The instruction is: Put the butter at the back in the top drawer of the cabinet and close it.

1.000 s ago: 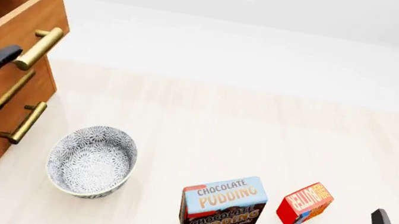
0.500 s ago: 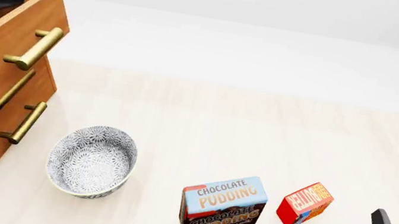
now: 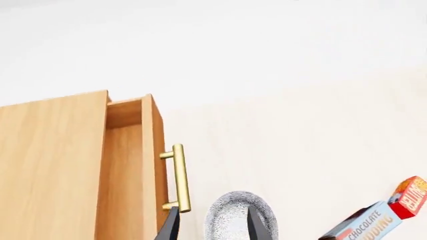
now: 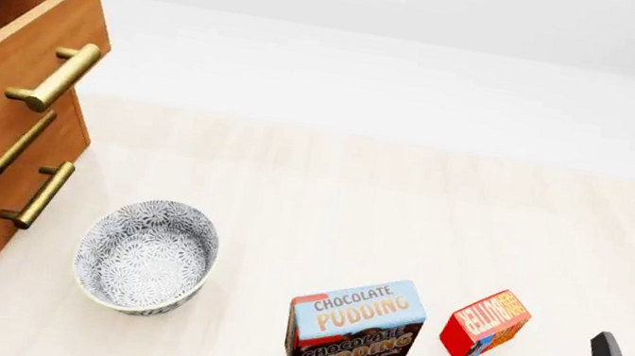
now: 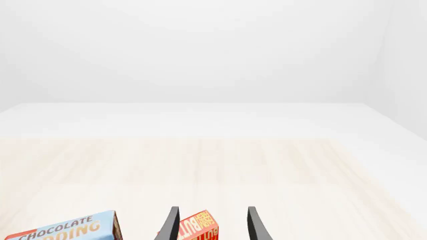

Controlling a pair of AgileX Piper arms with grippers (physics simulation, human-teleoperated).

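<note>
Both hands (image 5: 210,225) agape, empty.

Right claw over bench, butter between fingertips in view.
Right claw (image 5: 212,225) spread, nothing gripped; butter (image 5: 197,229) sits upright on the pale bench (image 5: 220,165), seen in the gap between fingers. Pudding box (image 5: 63,229) just beside it.

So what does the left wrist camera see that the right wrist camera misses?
Only the left wrist view shows the cabinet, its top drawer pulled open, the brass handle and the patterned bowl between the open left gripper. Only the right wrist view shows the open right gripper, empty, with the butter beyond it. Both show the butter, the pudding box and the table.
</note>
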